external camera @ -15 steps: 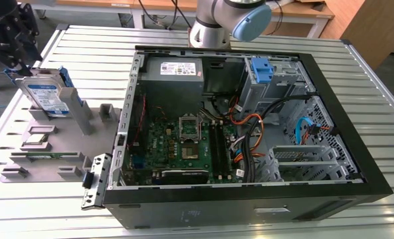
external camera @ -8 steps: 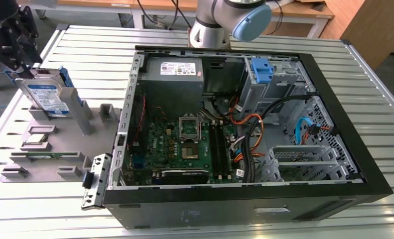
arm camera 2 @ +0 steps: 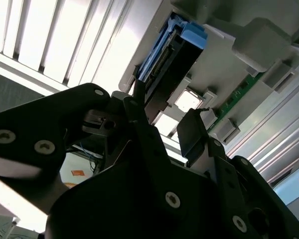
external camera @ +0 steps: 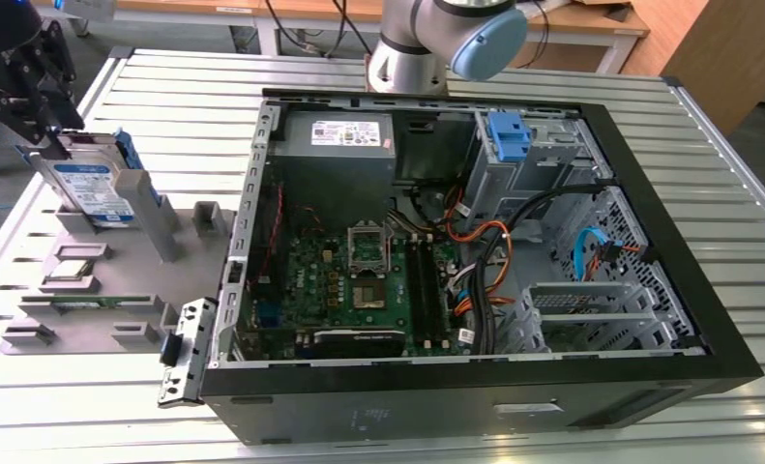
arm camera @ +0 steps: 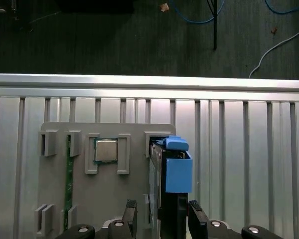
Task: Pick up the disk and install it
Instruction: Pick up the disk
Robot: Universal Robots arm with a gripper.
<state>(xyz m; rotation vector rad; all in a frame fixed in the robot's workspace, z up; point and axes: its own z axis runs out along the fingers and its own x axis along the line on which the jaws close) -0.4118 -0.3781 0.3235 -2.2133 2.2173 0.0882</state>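
Black two-finger gripper [arm camera: 162, 206]: jaws apart, straddling upright silver blue-railed hard disk [arm camera: 177, 174] in grey slotted holder [arm camera: 104, 199]. Likely hazard: off-centre closing could tilt disk, binding it.

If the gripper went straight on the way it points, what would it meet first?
Probably the disk: it stands on edge in the grey holder, between the fingers of the open gripper, so its top edge lies in the path. Depth is unclear.

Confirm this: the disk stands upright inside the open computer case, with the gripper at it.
Wrong place. The disk stands upright in the grey holder outside the open computer case, on the exterior view's left; the exterior view shows it. The gripper is at it.
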